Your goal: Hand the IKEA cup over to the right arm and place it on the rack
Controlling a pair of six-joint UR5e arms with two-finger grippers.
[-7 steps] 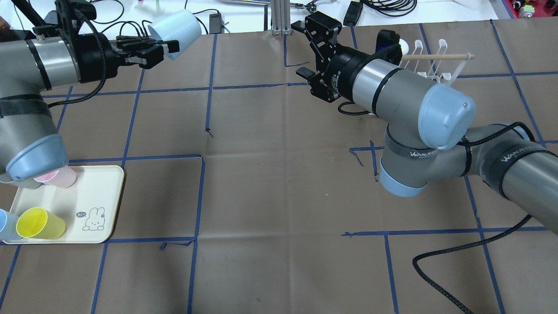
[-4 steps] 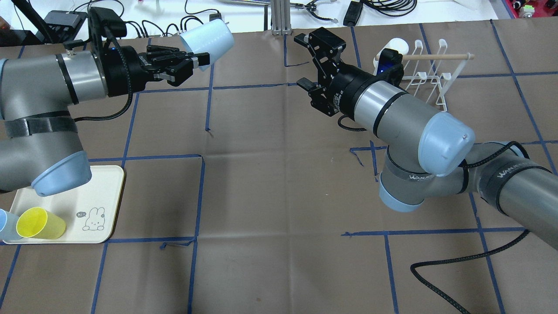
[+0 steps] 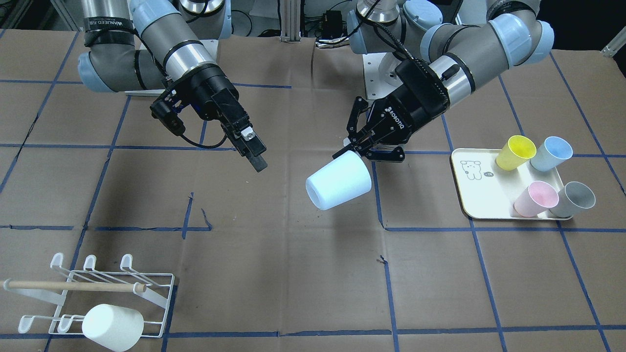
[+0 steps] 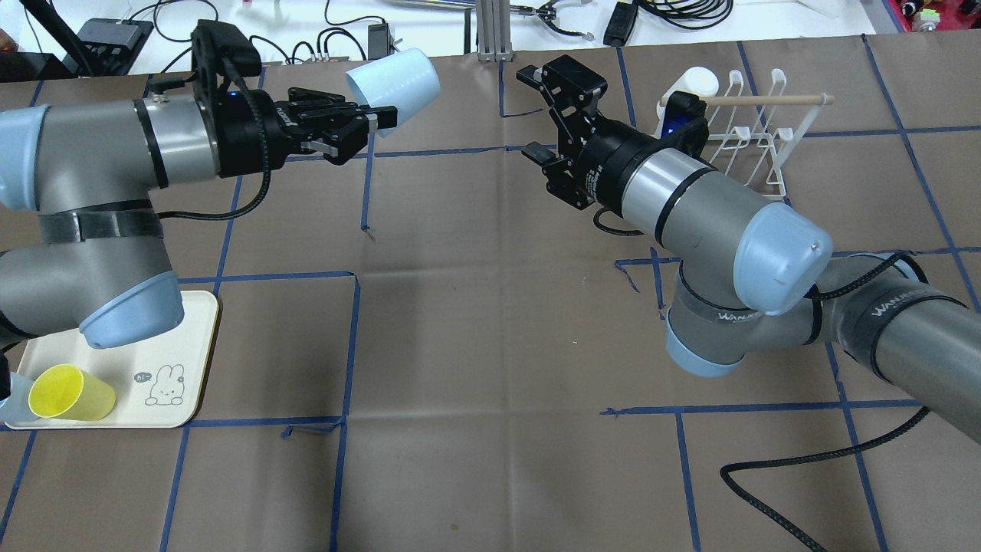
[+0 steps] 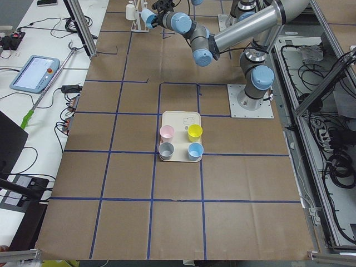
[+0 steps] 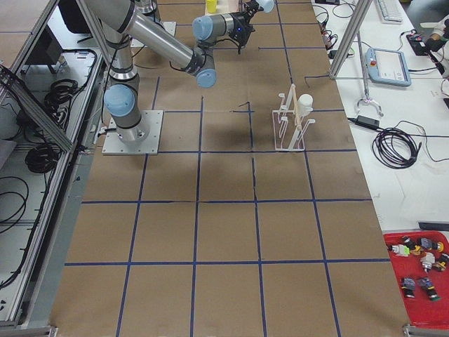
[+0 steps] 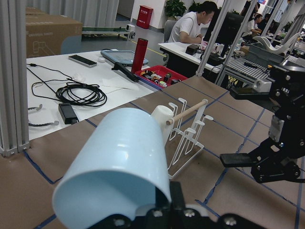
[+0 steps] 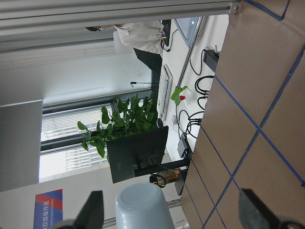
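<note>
L end effector grips blue cup above table.

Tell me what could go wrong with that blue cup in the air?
The left pincer grips the light-blue cup at just one end, tilted above the table, so it might slip and drop. The open right pincer is apart from it; closing off-centre could knock it loose. The rack already holds a white cup that might get bumped.
</note>
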